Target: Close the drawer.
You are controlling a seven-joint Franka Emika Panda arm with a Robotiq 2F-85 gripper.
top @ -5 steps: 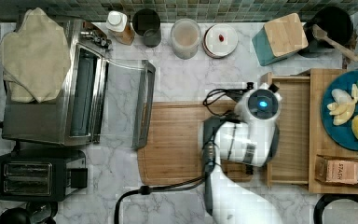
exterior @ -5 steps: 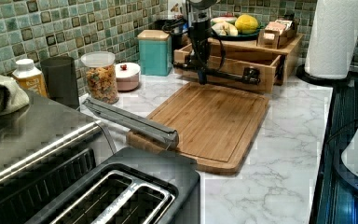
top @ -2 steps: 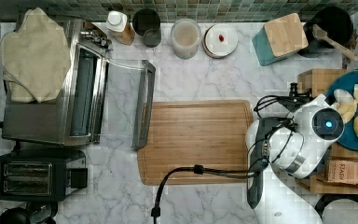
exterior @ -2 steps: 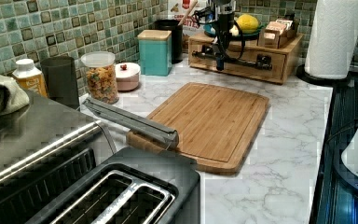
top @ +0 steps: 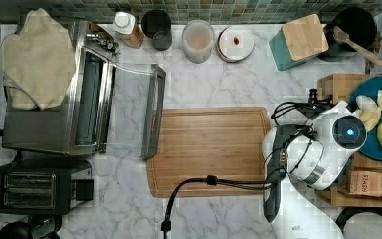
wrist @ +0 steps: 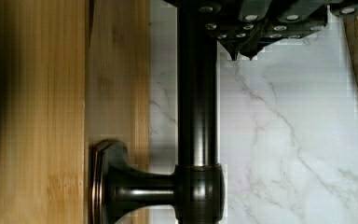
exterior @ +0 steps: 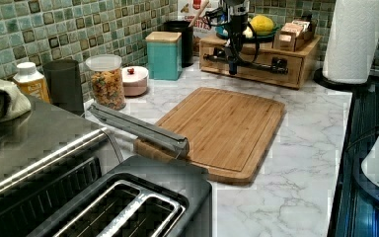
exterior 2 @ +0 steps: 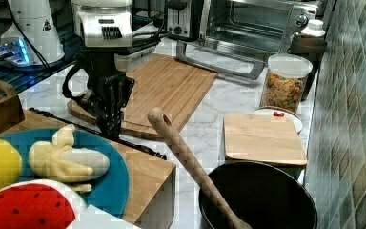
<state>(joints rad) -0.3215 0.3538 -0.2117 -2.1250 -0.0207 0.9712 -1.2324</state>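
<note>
The drawer point(exterior: 256, 70) sits pushed into its wooden box point(exterior: 310, 57), its front close to flush with the box face in the left view. In the top view the box stands on the bench point(top: 219, 94) at 3 o'clock from the cutting board point(top: 211, 149). A dark bar handle point(exterior: 271, 64) runs across the drawer front, and in the wrist view this handle point(wrist: 198, 116) stands off the wood on a flared post, with marble bench beyond it.

The arm point(top: 328, 149) reaches over the box from the bench's front edge. The hand point(exterior: 233, 66) points straight down and meets the handle near the end that lies at 9 o'clock in the left view. In the right view the hand point(exterior 2: 110, 126) hangs just in front of the box's edge. Its fingers are nearly shut, but not clenched around the bar.

On top of the box a blue plate point(exterior 2: 119, 181) carries a banana point(exterior 2: 69, 162) and other fruit. In the top view a toaster oven point(top: 54, 119) stands at 9 o'clock from the cutting board, its glass door point(top: 144, 112) dropped open and touching the board's edge, and a toaster point(top: 40, 186) sits at 6 o'clock from the oven. A teal canister point(exterior: 164, 54) and a cereal jar point(exterior: 107, 81) line the tiled wall, and a paper towel roll point(exterior: 355, 39) stands at 3 o'clock from the box in the left view.
</note>
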